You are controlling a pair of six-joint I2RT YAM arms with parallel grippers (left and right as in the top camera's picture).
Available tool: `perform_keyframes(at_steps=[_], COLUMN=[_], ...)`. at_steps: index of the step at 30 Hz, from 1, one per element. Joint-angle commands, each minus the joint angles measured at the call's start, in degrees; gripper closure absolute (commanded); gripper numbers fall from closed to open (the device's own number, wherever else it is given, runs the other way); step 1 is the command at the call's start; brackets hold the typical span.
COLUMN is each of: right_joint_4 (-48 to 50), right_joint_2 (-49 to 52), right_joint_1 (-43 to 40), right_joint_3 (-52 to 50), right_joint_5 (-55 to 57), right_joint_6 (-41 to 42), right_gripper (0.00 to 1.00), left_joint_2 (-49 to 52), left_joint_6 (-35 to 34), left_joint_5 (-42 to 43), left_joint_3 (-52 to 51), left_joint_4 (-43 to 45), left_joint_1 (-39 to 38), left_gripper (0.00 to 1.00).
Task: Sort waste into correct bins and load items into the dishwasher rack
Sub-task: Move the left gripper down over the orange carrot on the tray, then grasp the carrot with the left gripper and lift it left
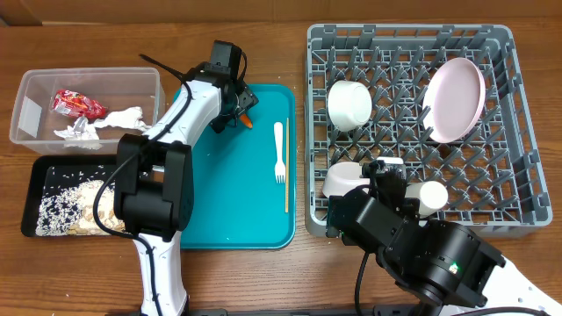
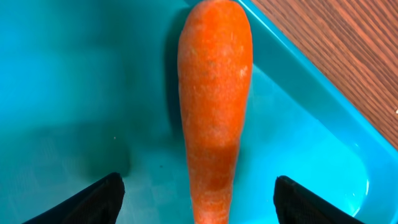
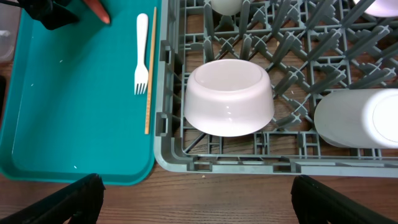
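The grey dishwasher rack (image 1: pixel 404 32) sits just ahead of the right gripper (image 3: pixel 199 202), which hangs over the bare desk (image 3: pixel 205 186) with its two fingers spread wide and nothing between them. Inside the rack, a white bowl (image 3: pixel 230 96) stands straight in front of that gripper. A small white cup (image 3: pixel 357 118) lies ahead and to its right, and farther back a pale-pink plate (image 1: pixel 455 98) leans on edge among the pegs beside a second bowl (image 1: pixel 349 103).

Ahead and to the left of the right gripper lies the teal tray (image 1: pixel 228 193), with a white fork (image 1: pixel 279 151) and a wooden chopstick (image 1: pixel 286 167) side by side near its rack-side edge.

The left gripper (image 2: pixel 199 199) is down at the tray's far corner, fingers apart, one on either side of the carrot (image 2: pixel 211 106). They straddle it without touching, and the carrot lies flat on the tray.

Beyond the left arm, on the side away from the rack, the clear tub (image 1: pixel 26 105) holds a red wrapper (image 1: pixel 77 104) and a crumpled napkin (image 1: pixel 110 121). The black tray (image 1: pixel 39 167) next to it holds the rice grains (image 1: pixel 61 206).
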Motion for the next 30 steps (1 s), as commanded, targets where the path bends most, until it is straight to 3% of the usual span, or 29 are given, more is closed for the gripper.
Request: perform_keyframes(at_steps=[1,7,19,23,30], right_joint_4=[0.28,0.26,0.66,0.66,0.66], right_joint_2=[0.02,0.04,0.02,0.02,0.02], right_joint_1=[-0.15,-0.15,-0.15,-0.15,-0.15], right_joint_3=[0.42,0.42,0.42,0.42,0.42], right_joint_5=[0.11,0.11,0.11,0.11,0.11], right_joint_6=[-0.22,-0.22,-0.22,-0.22,-0.22], right_gripper=[0.0,0.0,0.0,0.0,0.0], left_joint_2=[2.32,4.22,4.17,4.07,3.72], left_joint_6=[-0.59,-0.59,0.15,4.98,7.26], left_joint_5=[-2.47,-2.14,-2.14,-1.36,-1.97], left_joint_3=[1.31,1.31,1.53,3.3,13.38], left_joint_4=[0.72,1.46,1.49,0.94,-10.91], left_joint_1=[-0.13,-0.09,-0.04,-0.07,-0.13], left_gripper=[0.22,0.31,0.7,0.83,0.85])
